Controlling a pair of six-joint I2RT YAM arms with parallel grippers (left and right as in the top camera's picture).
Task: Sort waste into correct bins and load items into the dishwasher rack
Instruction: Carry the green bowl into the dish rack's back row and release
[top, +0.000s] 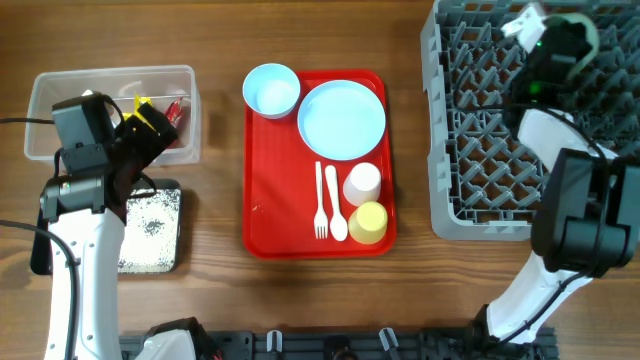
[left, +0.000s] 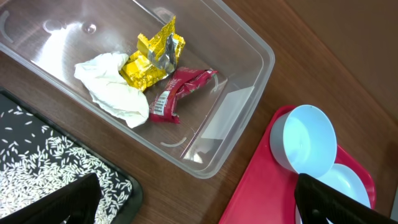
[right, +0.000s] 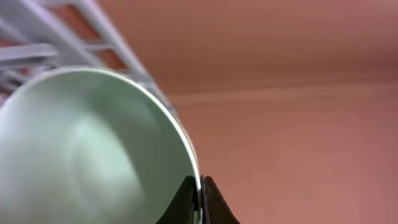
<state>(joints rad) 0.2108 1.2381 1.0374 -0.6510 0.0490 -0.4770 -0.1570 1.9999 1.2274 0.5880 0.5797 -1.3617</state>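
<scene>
Far left, the clear plastic rectangular tub (top: 110, 70) already holds the crumpled yellow foil wrapper (left: 152, 59), the red-and-clear wrapper (left: 180, 93) and the white crumpled tissue (left: 115, 90). Beside it, the shallow black rectangular tray (top: 178, 230) carries the white food crumbs (left: 43, 168). The left gripper (top: 148, 125) hovers over the tub's near edge, jaws wide apart and empty.

Centre table, the flat red serving tray (top: 275, 200) is loaded. The light blue bowl (top: 271, 90) and light blue plate (top: 342, 118) sit at the far end, the white cup (top: 362, 183) and yellow cup (top: 368, 222) on the right. The white plastic fork (top: 320, 200) and spoon (top: 335, 205) lie side by side, long axes running far to near, heads toward the near edge. The left arm looks the nearer one to all of these.

On the right, the right gripper (right: 200, 186) is pinched tight on the rim of the pale green bowl (right: 81, 149), over the far right corner of the big grey pegged dishwasher rack (top: 470, 150). The bowl hangs left of the jaws in the wrist view, tipped up on edge with its mouth facing the camera. It has no long axis. Lowering it between the pegs looks like the next job.
</scene>
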